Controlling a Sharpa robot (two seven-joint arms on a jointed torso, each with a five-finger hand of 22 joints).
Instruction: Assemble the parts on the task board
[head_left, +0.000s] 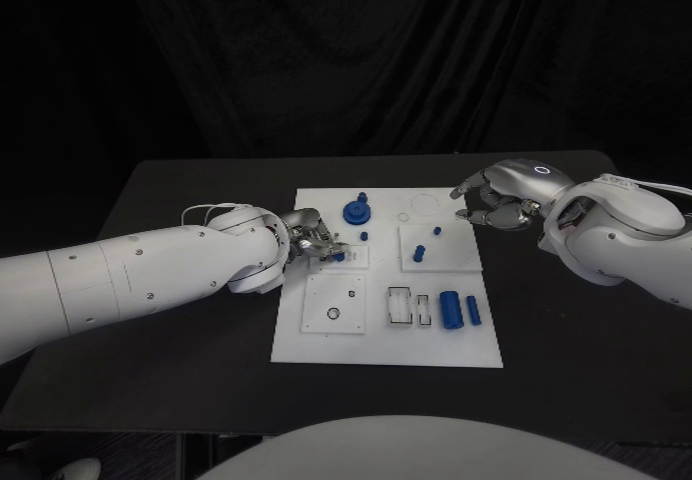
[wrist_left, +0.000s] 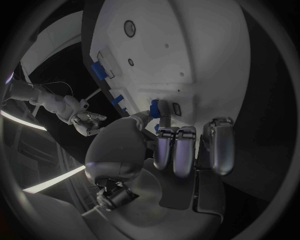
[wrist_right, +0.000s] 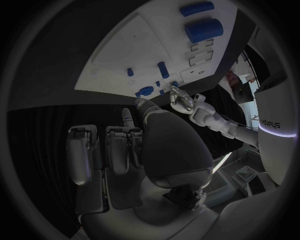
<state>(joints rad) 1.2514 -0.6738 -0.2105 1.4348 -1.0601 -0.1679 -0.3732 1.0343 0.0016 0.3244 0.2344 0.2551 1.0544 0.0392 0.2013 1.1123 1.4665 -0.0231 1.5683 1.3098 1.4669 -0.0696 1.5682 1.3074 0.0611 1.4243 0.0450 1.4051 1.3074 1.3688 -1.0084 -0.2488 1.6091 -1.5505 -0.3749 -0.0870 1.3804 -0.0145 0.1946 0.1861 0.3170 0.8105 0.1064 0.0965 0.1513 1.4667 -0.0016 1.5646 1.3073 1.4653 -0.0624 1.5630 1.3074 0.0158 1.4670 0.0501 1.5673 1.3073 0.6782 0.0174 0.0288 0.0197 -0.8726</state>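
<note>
1. My left hand (head_left: 307, 243) sits over the left edge of the white board (head_left: 387, 352), about halfway along it, with its fingers bunched around a small blue peg (head_left: 336, 257) that I am pinching.
2. From above, my fingers hide most of that peg. My left wrist view shows it better: the peg (wrist_left: 154, 107) stands out from my fingertips (wrist_left: 164, 119) right at the board's (wrist_left: 181, 45) surface, beside a small rectangular slot. I cannot tell whether it is already seated.
3. My right hand (head_left: 498, 195) hovers just off the board's far right corner, above the black table (head_left: 173, 190). Its fingers are curled in, and I see nothing between them.
4. My right wrist view agrees: my own fingers (wrist_right: 112, 150) are folded with nothing in them. It also looks across the board (wrist_right: 125, 55) to my left hand (wrist_right: 182, 98) working at the opposite edge.
5. The head view lays out the other pieces. A blue gear (head_left: 356, 211) stands near the far edge, a short peg (head_left: 366, 236) just nearer than it, and two upright pins (head_left: 420, 252) on the right-hand raised panel.
6. Near the right edge, toward the near end, a fat blue cylinder (head_left: 450, 308) and a thin one (head_left: 473, 311) lie side by side, next to two empty rectangular slots (head_left: 408, 307).
7. The left wrist view catches some of these blue pieces (wrist_left: 98, 69) only as slivers at the board's rim.
</note>
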